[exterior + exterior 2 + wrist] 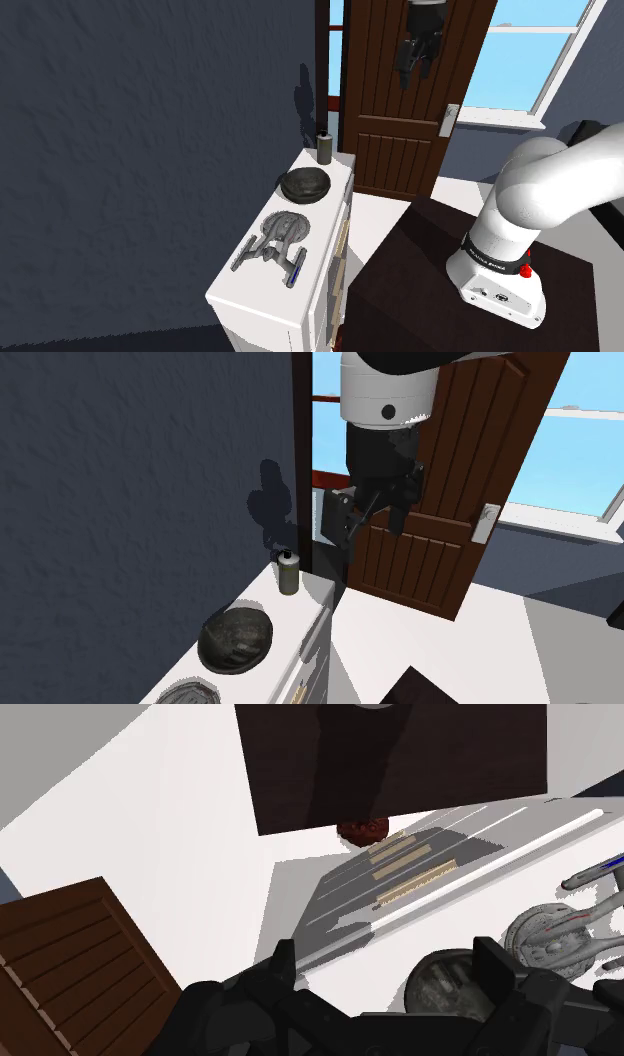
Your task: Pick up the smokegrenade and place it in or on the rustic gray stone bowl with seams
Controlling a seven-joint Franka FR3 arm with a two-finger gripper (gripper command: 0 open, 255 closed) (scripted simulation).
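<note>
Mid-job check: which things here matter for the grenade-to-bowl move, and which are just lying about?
Job things: dark canister grenade; dark grey bowl; gripper, open.
Lying about: starship model; brown wooden door; white cabinet that bears them.

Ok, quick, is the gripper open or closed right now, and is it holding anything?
Gripper: open, fingers apart, holding nothing. The smoke grenade stands on the white cabinet, well clear of it.
</note>
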